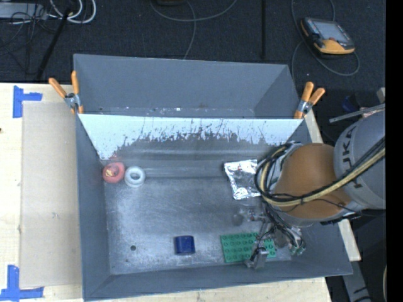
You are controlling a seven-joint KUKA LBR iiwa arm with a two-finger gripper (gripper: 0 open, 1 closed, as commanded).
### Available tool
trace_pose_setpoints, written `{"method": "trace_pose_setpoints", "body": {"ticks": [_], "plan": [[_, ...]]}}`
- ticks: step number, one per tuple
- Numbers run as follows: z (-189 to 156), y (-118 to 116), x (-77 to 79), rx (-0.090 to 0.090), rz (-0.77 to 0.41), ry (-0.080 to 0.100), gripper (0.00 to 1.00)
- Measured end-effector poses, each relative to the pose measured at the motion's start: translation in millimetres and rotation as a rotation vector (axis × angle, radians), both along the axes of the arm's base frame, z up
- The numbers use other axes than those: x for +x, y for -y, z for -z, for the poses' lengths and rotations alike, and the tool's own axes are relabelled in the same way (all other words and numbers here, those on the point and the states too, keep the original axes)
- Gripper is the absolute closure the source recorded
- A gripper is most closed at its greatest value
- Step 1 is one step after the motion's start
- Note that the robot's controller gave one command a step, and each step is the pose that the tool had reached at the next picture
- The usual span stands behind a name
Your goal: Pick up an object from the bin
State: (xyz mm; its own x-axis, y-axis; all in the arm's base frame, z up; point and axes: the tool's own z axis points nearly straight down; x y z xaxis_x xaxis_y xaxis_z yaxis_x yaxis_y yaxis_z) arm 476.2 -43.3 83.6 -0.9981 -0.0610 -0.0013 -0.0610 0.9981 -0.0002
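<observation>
Jaws: low over the right end of the green studded plate (239,246); spread or pressed together, cannot tell.
Plate: flat, near-right corner of the bin (176,209).
Nearby: blue block (184,245) left, crumpled foil (242,178) behind.

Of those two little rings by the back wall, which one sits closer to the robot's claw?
The white ring; it lies just right of the pink ring, toward the gripper.

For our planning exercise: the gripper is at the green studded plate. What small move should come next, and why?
Probably ease straight down onto the green studded plate: the gripper is at its right end, and the blue block and crumpled foil lie apart.
</observation>
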Motion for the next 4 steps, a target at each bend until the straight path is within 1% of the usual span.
{"method": "trace_pose_setpoints", "body": {"ticks": [1, 2, 3, 4], "plan": [[0, 0, -0.9, 0.0, -0.002, -0.002, 1.0], [0, 0, 0.1, 0.0, -0.002, 0.0, 0.0], [0, 0, -0.9, 0.0, -0.003, -0.002, 1.0], [-103, -2, 2.0, -0.001, -0.014, 0.006, 1.0]]}}
